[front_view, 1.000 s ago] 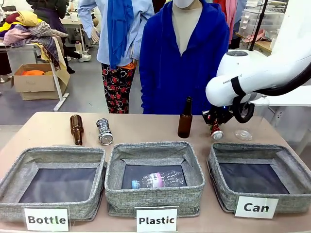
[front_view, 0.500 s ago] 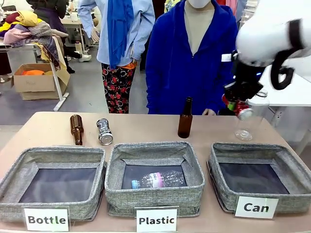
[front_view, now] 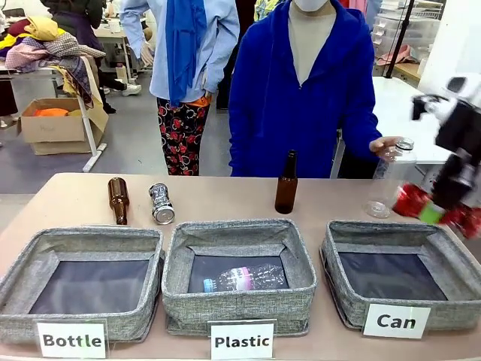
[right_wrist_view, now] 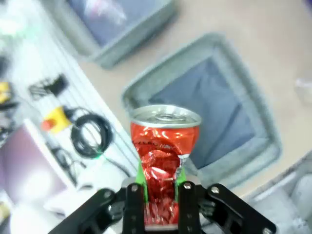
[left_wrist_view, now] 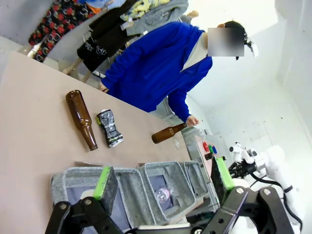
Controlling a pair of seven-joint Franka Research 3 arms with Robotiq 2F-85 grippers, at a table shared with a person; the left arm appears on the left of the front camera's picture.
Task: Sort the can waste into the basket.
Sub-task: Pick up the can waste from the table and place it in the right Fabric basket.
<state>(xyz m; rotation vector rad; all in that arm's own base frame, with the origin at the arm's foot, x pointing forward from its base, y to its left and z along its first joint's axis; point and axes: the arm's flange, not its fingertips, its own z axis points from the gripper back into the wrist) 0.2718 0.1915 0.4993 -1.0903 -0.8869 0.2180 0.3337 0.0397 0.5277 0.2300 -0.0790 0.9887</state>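
The right gripper (front_view: 434, 212), blurred at the right edge, holds the crushed red can (front_view: 410, 200) in its jaws above the far right corner of the basket (front_view: 376, 230) labelled "Can". The silver can (front_view: 161, 204) lies on the table (front_view: 225, 197) beside a lying brown bottle (front_view: 118, 200). The person's hand (front_view: 385, 143) rests at the top of a clear bottle (front_view: 385, 180).

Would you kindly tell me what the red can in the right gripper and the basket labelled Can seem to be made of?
The red can: thin metal, probably aluminium, glossy red paint and a bare silvery lid; its sides are crumpled. The basket: grey woven fabric, matte, with soft, sagging walls; its dark bottom looks like smooth cloth, hard to confirm.
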